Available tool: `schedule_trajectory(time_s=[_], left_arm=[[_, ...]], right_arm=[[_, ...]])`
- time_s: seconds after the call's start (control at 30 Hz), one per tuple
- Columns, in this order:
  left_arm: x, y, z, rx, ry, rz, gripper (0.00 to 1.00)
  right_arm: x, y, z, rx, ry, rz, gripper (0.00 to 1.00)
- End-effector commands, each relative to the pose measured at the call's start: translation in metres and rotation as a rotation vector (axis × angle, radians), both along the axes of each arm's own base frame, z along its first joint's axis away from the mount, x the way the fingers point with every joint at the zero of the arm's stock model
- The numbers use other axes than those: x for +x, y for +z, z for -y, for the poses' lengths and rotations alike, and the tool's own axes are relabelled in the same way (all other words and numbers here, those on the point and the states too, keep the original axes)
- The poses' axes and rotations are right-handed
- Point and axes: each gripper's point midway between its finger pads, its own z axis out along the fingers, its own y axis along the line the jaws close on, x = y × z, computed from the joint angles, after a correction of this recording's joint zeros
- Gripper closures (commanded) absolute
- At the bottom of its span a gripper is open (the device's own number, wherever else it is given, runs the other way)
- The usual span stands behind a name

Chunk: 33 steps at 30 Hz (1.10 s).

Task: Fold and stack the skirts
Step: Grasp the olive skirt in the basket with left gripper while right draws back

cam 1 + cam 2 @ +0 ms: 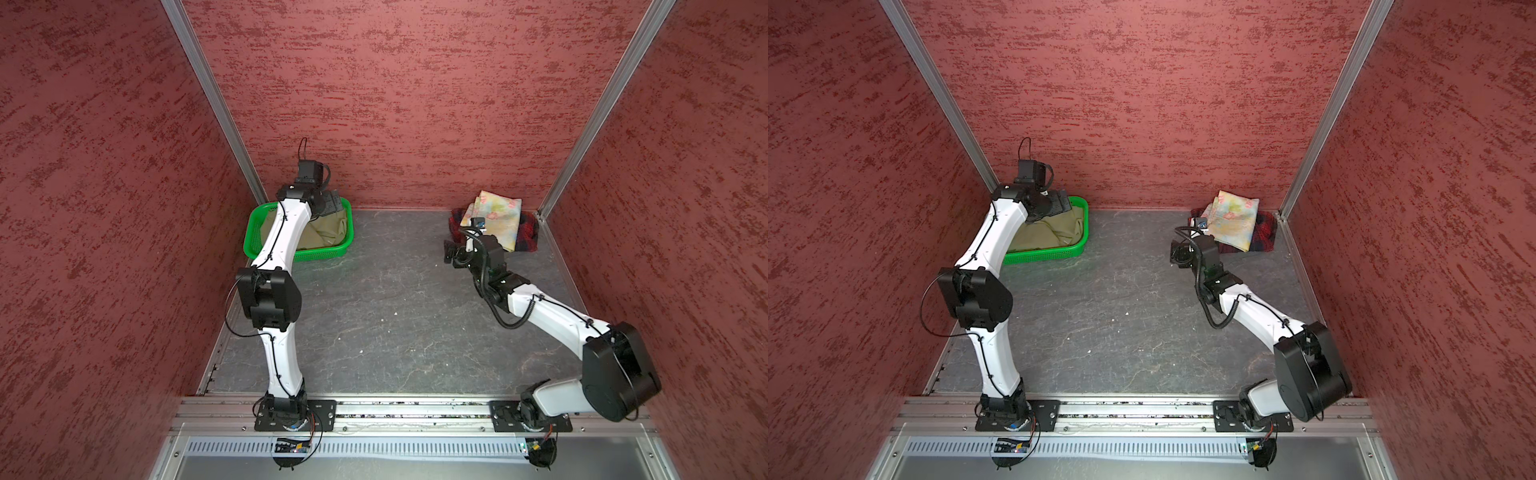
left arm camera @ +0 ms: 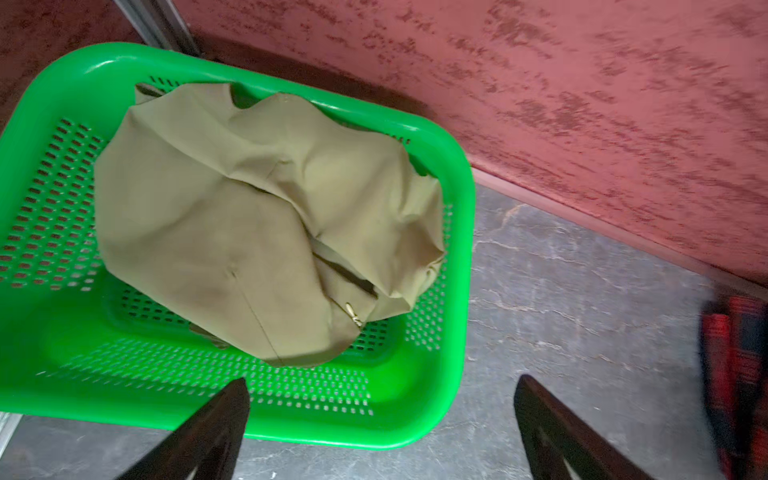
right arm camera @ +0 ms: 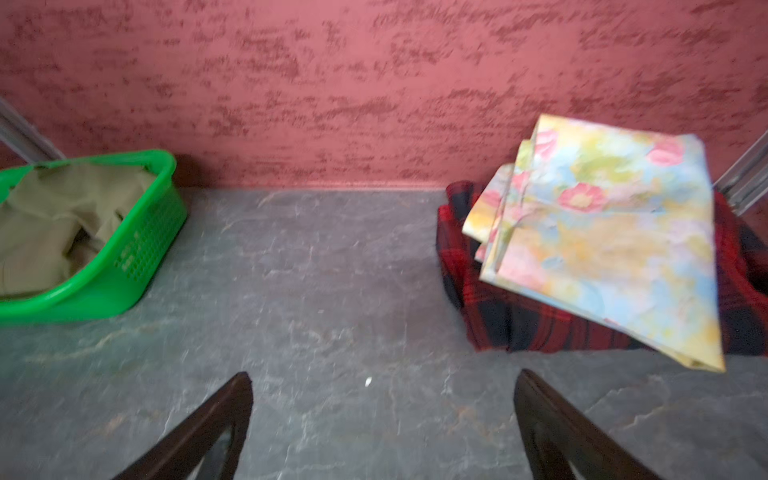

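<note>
Skirts are split between two spots, tbh. On the left, the olive skirt is seen crumpled inside the green basket, which is parked in the far-left corner of the table. In both top views a good chunk of it is hidden by the left arm. The left gripper is held over the basket's rim, jaws spread wide, nothing gripped. Some moulded marks on the basket's side wall can't be read, too blurred. The right gripper is parted just as wide above bare table, nothing caught in it. Far right, the folded floral skirt is laid on the plaid skirt, which is mostly covered.
</note>
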Motion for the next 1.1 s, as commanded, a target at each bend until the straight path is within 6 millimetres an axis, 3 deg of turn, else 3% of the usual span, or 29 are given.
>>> schedule_trajectory(time_s=[0.0,0.17,0.33,0.6,1.07], left_arm=[[-0.012,-0.005,-0.024,0.066,0.039,-0.086,0.01],[-0.005,-0.022,-0.046,0.01,0.1,-0.127,0.0],[0.005,-0.038,-0.062,-0.034,0.141,-0.148,0.0],[0.028,-0.08,-0.063,-0.117,0.141,-0.176,0.05],[0.057,-0.126,0.024,-0.253,-0.096,-0.134,0.05]], right_arm=[[-0.02,0.002,-0.018,0.026,0.051,-0.017,0.05],[-0.038,-0.01,-0.042,-0.015,0.126,-0.045,0.06],[-0.043,-0.013,-0.052,-0.032,0.166,-0.059,0.06],[-0.04,-0.023,-0.062,-0.037,0.195,-0.097,0.06],[-0.033,-0.042,-0.067,-0.07,0.192,-0.148,0.06]])
